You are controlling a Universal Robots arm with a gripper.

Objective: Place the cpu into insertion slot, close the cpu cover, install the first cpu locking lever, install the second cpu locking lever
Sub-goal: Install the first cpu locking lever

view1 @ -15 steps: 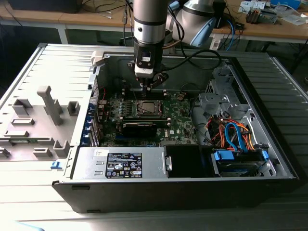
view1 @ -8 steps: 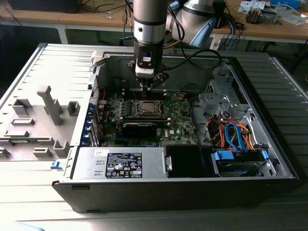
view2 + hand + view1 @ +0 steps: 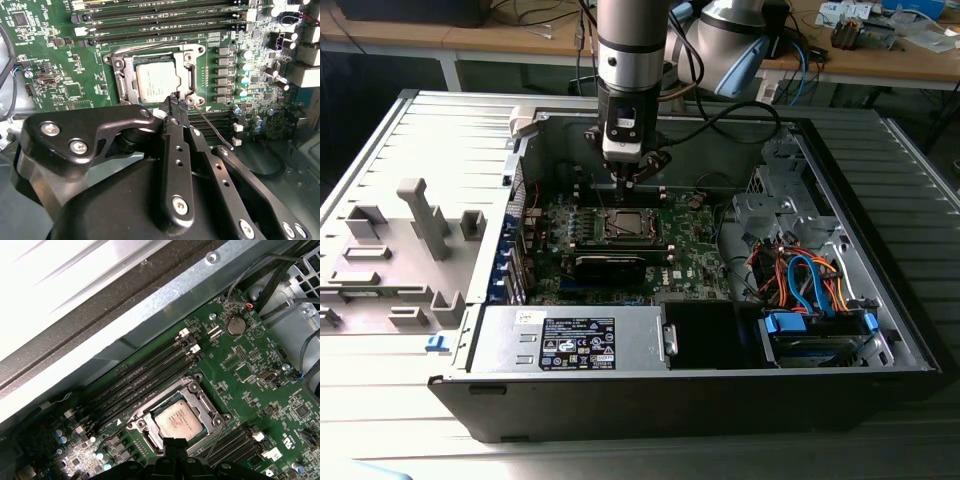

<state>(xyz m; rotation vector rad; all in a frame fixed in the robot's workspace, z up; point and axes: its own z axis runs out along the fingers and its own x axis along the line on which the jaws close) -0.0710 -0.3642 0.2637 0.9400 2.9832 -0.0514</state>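
The cpu [image 3: 156, 82] lies flat in the insertion slot [image 3: 624, 226] on the green board, its silver top showing through the window of the cpu cover [image 3: 121, 75], which lies down around it. In the first wrist view the cpu [image 3: 178, 421] sits inside the same cover frame [image 3: 145, 426]. My gripper [image 3: 175, 102] hovers just above one edge of the socket with its black fingertips together and nothing between them. A thin locking lever [image 3: 216, 130] sticks out at an angle beside the socket; another wire lever [image 3: 150, 47] runs along the opposite edge.
Memory slots [image 3: 145, 372] run beside the socket. A black heat-sink block [image 3: 610, 266] sits nearer the exterior view's front, with the power supply [image 3: 575, 342] below it. Bundled cables [image 3: 800, 280] and a drive bay fill the exterior view's right. The case walls [image 3: 520, 170] enclose the board.
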